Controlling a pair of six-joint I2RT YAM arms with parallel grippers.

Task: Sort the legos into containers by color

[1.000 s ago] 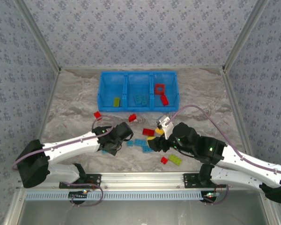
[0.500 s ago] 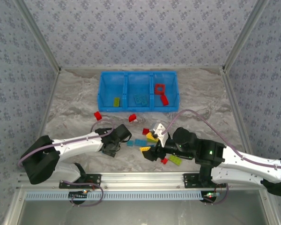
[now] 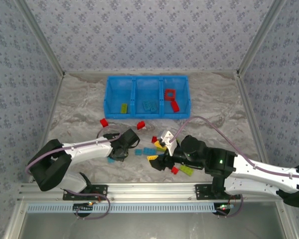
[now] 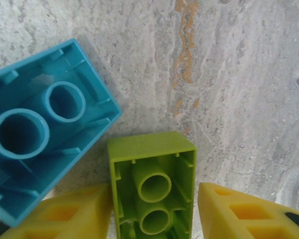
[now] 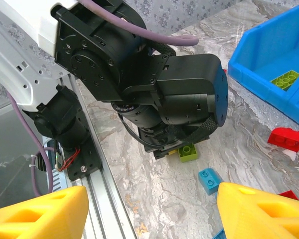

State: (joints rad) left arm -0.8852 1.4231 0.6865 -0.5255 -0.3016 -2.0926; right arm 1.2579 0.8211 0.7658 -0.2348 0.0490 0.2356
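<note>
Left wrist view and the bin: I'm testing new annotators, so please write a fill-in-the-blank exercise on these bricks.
The brick between the left fingers is ___ in colour.
It and the light blue brick beside it lie hollow side ___.
In the top view, the right compartment of the bin holds ___ bricks.
Missing words: green; up; red.
</note>
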